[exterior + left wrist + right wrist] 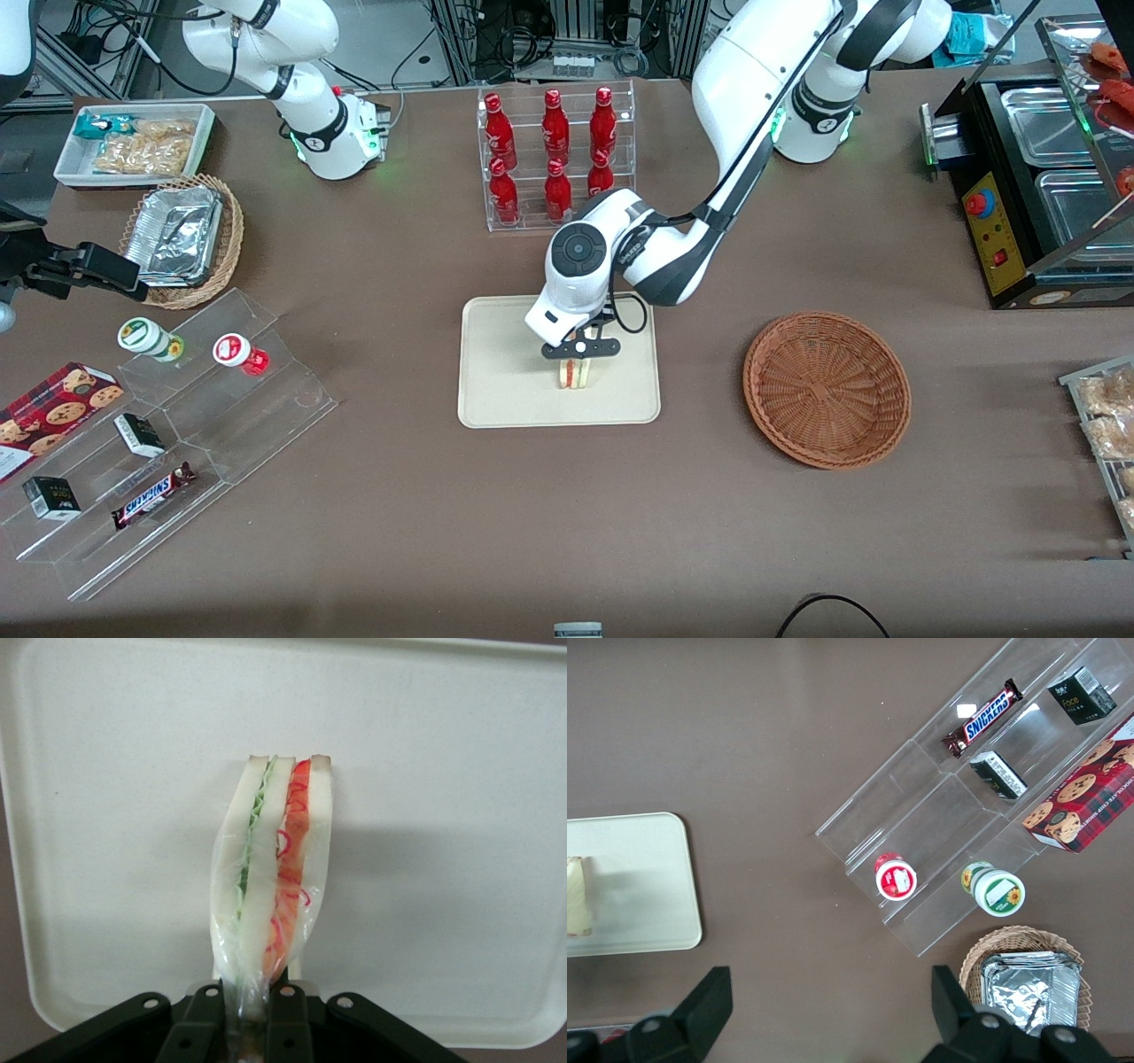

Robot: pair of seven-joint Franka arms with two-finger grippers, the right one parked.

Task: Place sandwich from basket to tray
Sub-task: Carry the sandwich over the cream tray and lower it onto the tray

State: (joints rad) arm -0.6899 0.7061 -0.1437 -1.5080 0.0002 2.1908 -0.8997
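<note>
The cream-beige tray [496, 390] lies at the table's middle. Over it my left gripper [579, 356] is shut on the sandwich [575, 375], a clear-wrapped white wedge with red and green layers. In the left wrist view the sandwich [273, 873] hangs on edge from the gripper [252, 1010], pinched by its wrapper end, its lower edge at or just above the tray [443, 815]. The reddish-brown woven basket [827, 388] stands with nothing in it beside the tray, toward the working arm's end. The right wrist view catches the tray's corner [647, 895] and part of the sandwich [576, 896].
A clear rack of red bottles [556, 155] stands farther from the front camera than the tray. A clear stepped shelf [168, 425] with snacks and cups, a light wicker basket with foil containers [182, 239] and a white snack bin [133, 142] lie toward the parked arm's end. A black warmer [1036, 177] sits toward the working arm's end.
</note>
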